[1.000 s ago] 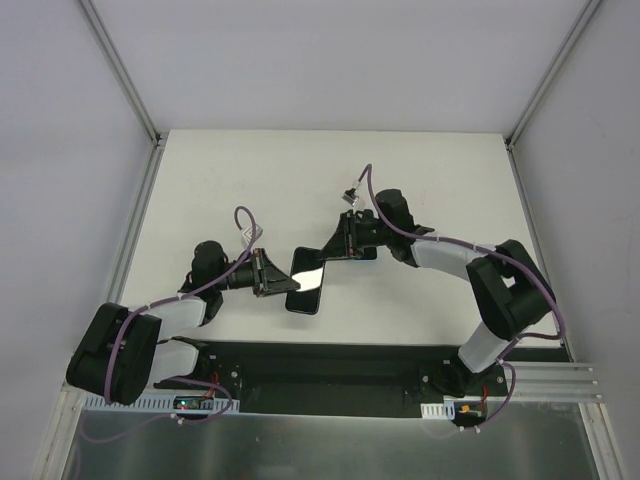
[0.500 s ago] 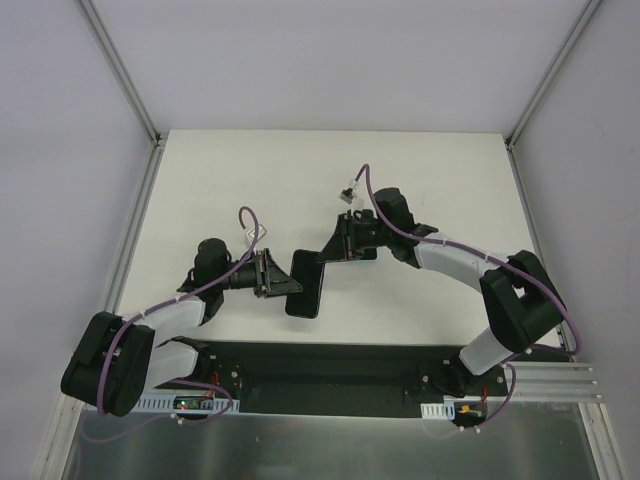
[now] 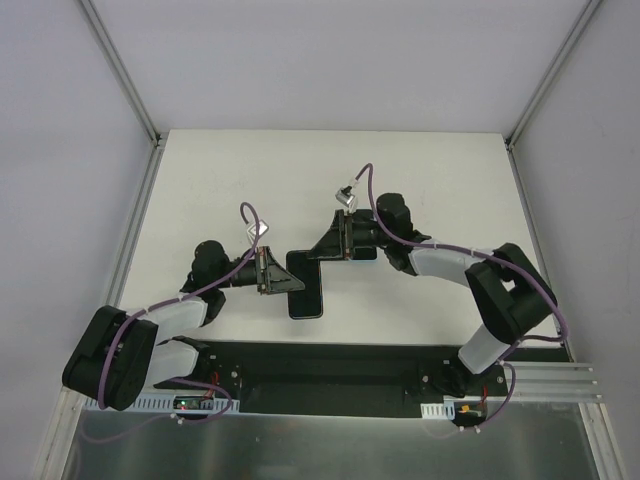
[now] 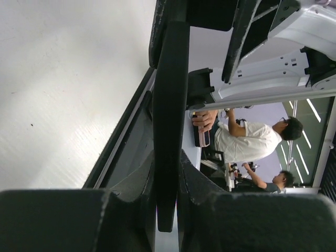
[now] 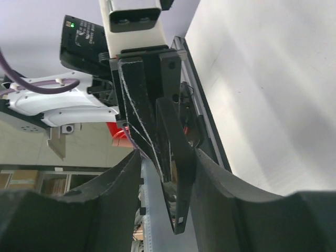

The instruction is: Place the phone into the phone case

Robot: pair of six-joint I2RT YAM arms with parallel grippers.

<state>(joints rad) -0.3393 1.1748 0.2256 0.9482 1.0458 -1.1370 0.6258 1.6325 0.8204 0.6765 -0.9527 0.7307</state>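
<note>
**A:** Two things have changed. The glossy black rectangular phone (image 3: 306,290) has swung from a slant to square with the black mounting strip (image 3: 330,362) and lost its glare. The right tool (image 3: 338,240) has also spread its jaws.

**B:** Letting go, then?

**A:** I'd judge so. Its wrist view shows a sliver of daylight beside the slab's thin edge. The left tool (image 3: 266,272) is narrow, with its pads flush on both faces of the phone.

**B:** Where's the phone?

**A:** Just beyond the strip, near its middle. The left tool sits slightly left of the strip's middle, and the right tool is farther beyond.

**B:** Is it seated in the case?

**A:** I can't tell. Phone and case read as one hard, flat, straight-edged dark slab above the matte white tabletop (image 3: 420,180). A pressing step looks finished.
</note>
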